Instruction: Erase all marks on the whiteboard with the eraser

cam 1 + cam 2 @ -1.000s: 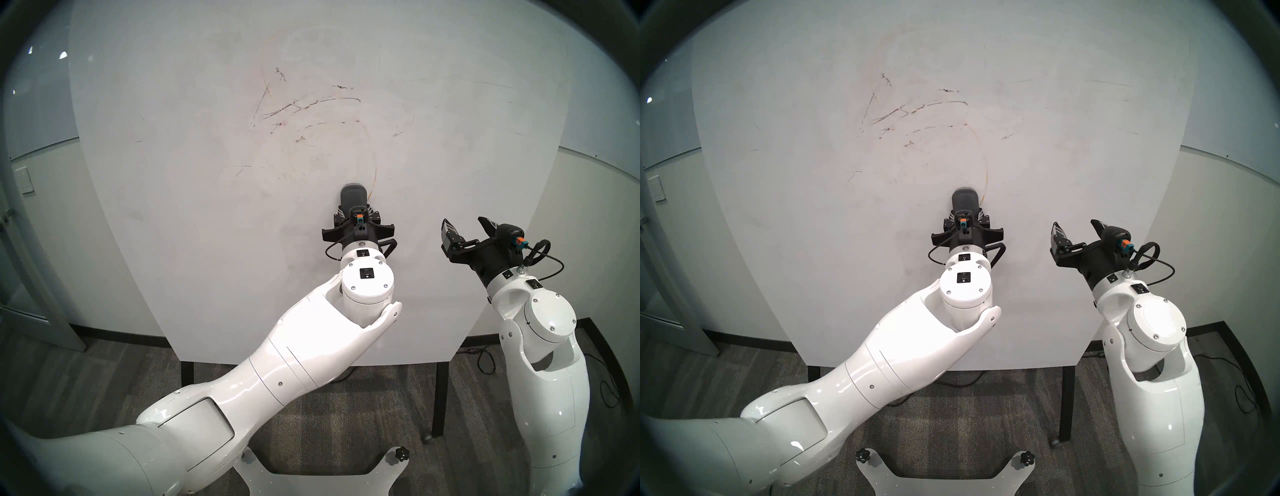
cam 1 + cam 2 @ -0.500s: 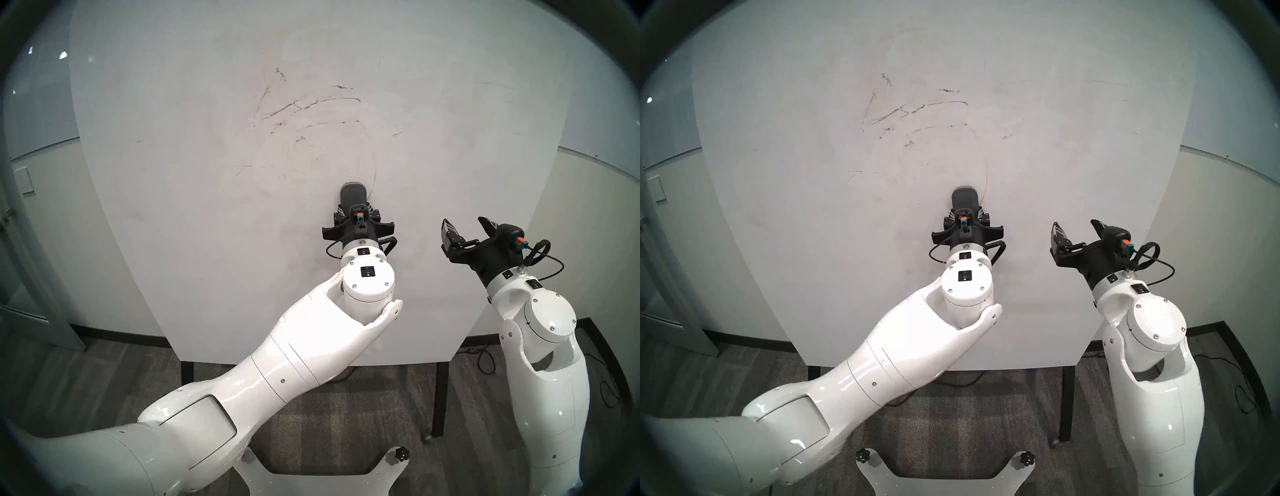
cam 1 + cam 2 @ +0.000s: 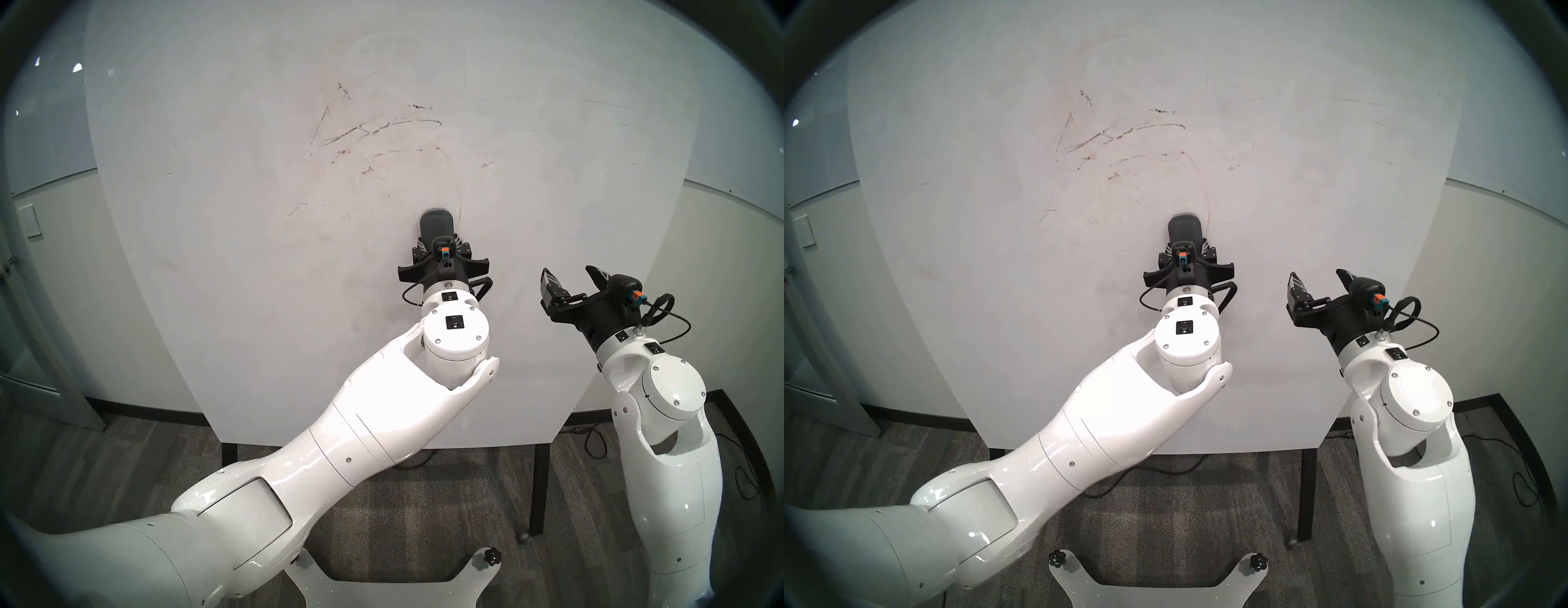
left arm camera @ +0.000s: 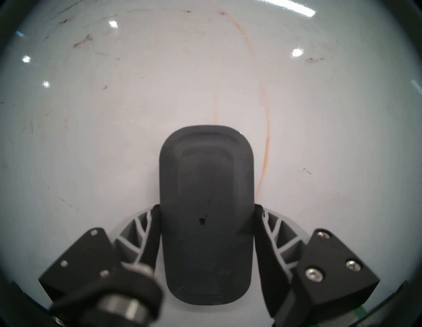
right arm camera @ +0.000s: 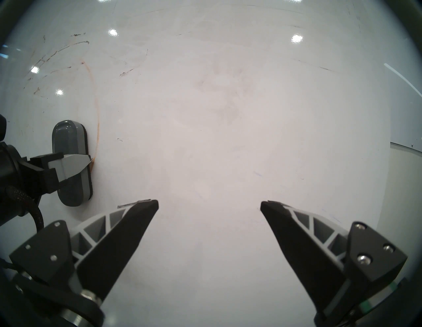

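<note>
- Two left fingers [image 4: 150, 230] of mine clamp the eraser [image 4: 206, 194] by its sides, its felt face flat on the whiteboard [image 3: 237, 263].
- My right fingers [image 5: 141, 214] gape wide, holding nothing, near the board.
- An orange arc [image 4: 266, 141] runs just beside the eraser; black streaks [image 3: 373, 129] lie well above.
- Risk, I judge: sweeping too narrowly would miss the arc, and uneven pressure could tilt the eraser and smear ink.

Grey carpet [image 3: 445, 501], black cables [image 3: 742, 479] on floor right, light switch [image 3: 32, 220] left wall, black baseboard [image 3: 140, 409].
</note>
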Robot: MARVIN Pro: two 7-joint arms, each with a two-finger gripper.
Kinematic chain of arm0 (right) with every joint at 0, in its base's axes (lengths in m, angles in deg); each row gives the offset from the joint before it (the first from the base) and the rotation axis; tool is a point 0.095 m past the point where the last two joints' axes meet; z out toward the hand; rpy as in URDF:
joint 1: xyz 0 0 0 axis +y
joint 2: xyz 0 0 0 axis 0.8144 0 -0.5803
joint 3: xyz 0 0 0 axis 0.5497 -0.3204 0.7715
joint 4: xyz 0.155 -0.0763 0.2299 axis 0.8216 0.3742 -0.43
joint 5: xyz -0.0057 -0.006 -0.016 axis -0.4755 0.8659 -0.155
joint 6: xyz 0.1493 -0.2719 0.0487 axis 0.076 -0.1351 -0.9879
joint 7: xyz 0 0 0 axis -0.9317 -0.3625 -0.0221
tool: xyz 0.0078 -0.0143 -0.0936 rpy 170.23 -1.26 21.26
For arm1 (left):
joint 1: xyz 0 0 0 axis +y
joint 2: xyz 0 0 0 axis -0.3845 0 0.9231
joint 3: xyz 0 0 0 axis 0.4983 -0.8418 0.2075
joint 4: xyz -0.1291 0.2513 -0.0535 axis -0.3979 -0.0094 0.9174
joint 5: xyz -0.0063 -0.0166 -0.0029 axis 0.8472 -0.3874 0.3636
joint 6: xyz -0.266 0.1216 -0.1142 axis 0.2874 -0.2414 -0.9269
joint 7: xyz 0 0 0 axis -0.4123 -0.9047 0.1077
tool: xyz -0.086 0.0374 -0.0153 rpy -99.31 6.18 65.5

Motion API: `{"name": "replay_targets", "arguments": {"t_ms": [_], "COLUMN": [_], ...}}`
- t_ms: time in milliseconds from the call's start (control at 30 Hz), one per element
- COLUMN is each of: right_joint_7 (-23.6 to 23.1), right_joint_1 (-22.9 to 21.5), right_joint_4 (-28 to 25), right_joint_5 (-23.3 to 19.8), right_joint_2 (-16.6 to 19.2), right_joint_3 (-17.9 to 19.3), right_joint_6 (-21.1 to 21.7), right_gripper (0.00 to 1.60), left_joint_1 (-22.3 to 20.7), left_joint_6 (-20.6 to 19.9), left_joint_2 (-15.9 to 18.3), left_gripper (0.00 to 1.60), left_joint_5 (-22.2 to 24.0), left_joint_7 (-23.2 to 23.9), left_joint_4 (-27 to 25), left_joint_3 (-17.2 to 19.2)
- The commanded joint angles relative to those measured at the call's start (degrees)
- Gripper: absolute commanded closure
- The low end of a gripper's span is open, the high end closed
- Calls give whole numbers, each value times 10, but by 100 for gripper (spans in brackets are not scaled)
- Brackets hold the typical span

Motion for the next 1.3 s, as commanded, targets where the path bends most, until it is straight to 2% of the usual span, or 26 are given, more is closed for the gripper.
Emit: {"name": "replay_targets", "arguments": {"t_ms": [0, 1267], "right_joint_7": [-1, -1], "right_joint_1": [-5, -5], "right_joint_4": [-12, -12], "right_joint_5": [0, 0], "right_joint_2": [1, 1], "right_joint_3": [-1, -1], "right_joint_6": [-4, -4], "right_gripper": [0, 0], "left_joint_1": [-58, -114], "left_joint_6": [7, 3], "left_joint_2": [-18, -44], "left_gripper": [160, 160], "left_joint_5": [-11, -5], "left_joint_7": [8, 16], "left_joint_4": [-21, 1], "left_joint_3": [14, 27]}}
